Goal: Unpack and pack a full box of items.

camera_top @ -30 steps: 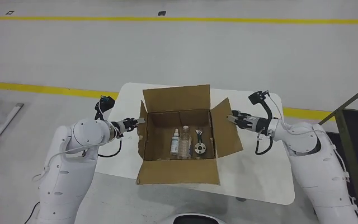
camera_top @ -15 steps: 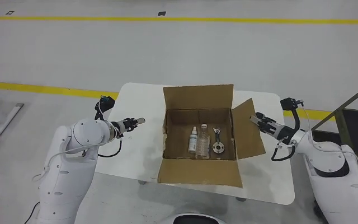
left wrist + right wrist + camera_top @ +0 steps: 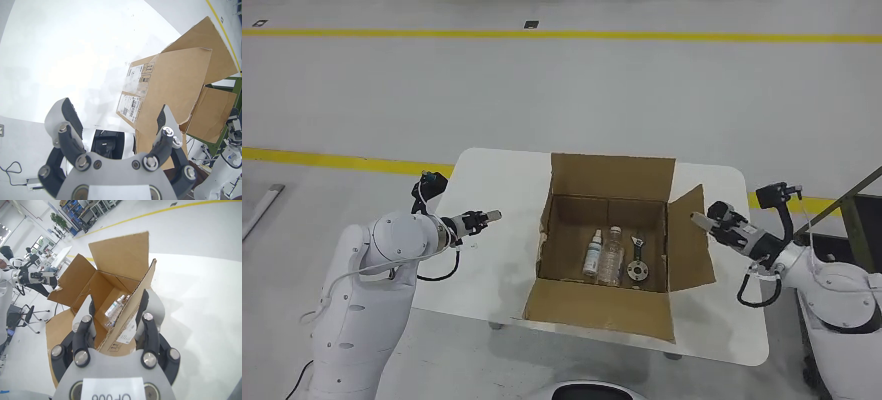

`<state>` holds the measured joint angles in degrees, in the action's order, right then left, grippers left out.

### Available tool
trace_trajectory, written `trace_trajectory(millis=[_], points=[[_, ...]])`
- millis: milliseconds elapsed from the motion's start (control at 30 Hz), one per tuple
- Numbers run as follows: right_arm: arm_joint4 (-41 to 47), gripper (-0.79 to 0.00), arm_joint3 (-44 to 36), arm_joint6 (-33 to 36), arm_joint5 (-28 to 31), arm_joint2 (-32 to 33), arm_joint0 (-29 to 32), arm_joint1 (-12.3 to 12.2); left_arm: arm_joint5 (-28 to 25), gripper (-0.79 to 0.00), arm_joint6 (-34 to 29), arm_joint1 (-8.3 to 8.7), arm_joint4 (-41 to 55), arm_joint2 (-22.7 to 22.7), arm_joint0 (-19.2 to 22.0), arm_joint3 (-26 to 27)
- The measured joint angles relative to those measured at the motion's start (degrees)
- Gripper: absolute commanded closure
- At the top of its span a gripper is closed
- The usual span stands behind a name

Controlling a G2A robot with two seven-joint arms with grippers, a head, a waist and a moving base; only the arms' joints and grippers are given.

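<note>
Dragged open brown cardboard box [image 3: 602,310] rightward across white rounded table [image 3: 482,275], with right gripper [image 3: 699,218] clenched on right flap [image 3: 690,248]. Kept left gripper [image 3: 494,214] stationary, fingers spread, now well clear of box. Unpacking still pending.

A white worktop [image 3: 492,200] with rounded corners is shown. A brown cardboard box [image 3: 612,175] is set directly on it, toward its right half, upright, with all four flaps folded outward. White labels [image 3: 130,108] are stuck on two of its outer walls.
</note>
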<state>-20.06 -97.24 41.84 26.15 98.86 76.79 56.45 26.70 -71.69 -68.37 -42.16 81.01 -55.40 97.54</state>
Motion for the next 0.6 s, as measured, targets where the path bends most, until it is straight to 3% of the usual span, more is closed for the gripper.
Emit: trace_trajectory(millis=[33,67,300,600], points=[[-1.45,-0.111,0.49,-0.97,1.44,0.71,0.35,-0.13,0.00,-0.785,0.00,0.00,0.00,0.00,0.00,0.00],[-3.11,0.000,0.68,-1.67,1.95,1.23,0.62,-0.22,0.00,-0.785,0.00,0.00,0.00,0.00,0.00,0.00],[-11.59,0.000,3.54,-8.20,2.77,0.25,1.62,-0.21,0.00,-0.785,0.00,0.00,0.00,0.00,0.00,0.00],[-11.75,0.000,7.76,-10.26,7.49,-11.99,-5.36,0.95,0.00,-0.785,0.00,0.00,0.00,0.00,0.00,0.00]])
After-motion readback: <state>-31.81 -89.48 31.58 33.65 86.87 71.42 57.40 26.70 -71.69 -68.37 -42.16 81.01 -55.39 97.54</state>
